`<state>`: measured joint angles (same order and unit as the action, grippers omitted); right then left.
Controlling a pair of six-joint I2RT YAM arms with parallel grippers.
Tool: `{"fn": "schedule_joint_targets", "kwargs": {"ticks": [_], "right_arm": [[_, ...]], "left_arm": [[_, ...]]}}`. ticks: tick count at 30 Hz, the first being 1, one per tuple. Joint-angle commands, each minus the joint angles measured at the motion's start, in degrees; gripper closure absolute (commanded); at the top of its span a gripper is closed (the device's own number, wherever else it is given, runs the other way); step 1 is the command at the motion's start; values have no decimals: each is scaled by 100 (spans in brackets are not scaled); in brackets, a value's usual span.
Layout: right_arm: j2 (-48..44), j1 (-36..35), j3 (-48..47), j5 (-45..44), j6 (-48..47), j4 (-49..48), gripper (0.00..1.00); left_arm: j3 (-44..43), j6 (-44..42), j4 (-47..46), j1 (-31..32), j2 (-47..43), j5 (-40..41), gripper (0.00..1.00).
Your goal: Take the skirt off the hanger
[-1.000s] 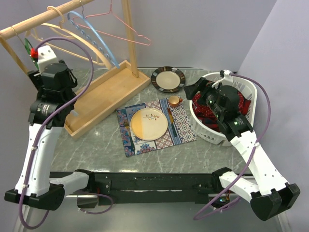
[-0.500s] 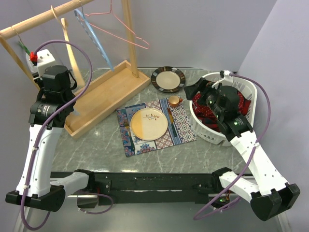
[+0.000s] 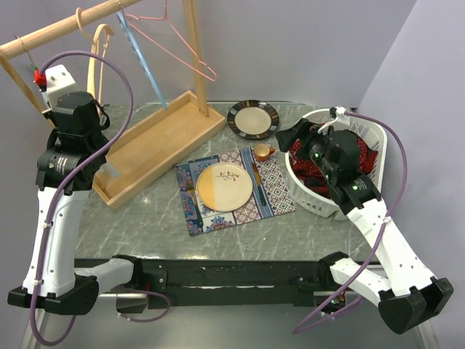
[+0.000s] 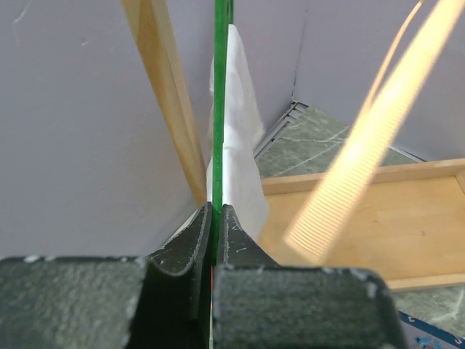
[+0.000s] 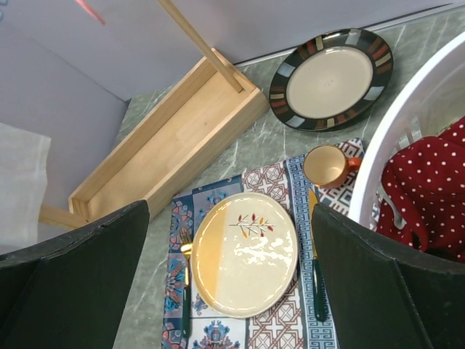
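Observation:
The left wrist view shows my left gripper [image 4: 215, 212] shut on the thin edge of a green hanger [image 4: 219, 102]. A white skirt [image 4: 238, 138] hangs just behind that hanger, beside the rack's slanted wooden post [image 4: 168, 102]. In the top view the left arm's wrist [image 3: 67, 109] sits at the rack's left end and hides both hanger and skirt. A corner of the white skirt [image 5: 20, 182] shows at the left of the right wrist view. My right gripper [image 5: 231, 243] is open and holds nothing; it hovers by the basket over the placemat.
On the wooden rail [image 3: 65, 25] hang a cream hanger [image 3: 98, 51], a blue hanger [image 3: 142, 62] and a pink hanger [image 3: 182, 47]. The rack's tray base [image 3: 156, 142], a placemat with a plate [image 3: 224, 186], a cup [image 3: 261, 151], a dark-rimmed plate [image 3: 253, 119] and a white basket [image 3: 330, 205] of red dotted cloth occupy the table.
My left gripper has closed onto the green hanger and shifted slightly left and up. The other hangers on the rail have swung. The right arm has stayed still.

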<state>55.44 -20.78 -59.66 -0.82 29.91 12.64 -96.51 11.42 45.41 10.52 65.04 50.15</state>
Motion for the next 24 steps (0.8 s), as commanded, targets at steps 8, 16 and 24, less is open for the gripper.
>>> {"fn": "schedule_joint_targets", "kwargs": {"ticks": [8, 16, 24], "right_arm": [[-174, -102, 16, -111, -108, -192, 0], [-262, -129, 33, -138, -117, -218, 0], [-262, -137, 77, -138, -126, -227, 0]], "left_arm": [[-229, 27, -128, -24, -52, 47, 98], [404, 132, -269, -24, -158, 197, 72], [335, 124, -305, -33, -149, 74, 99]]}}
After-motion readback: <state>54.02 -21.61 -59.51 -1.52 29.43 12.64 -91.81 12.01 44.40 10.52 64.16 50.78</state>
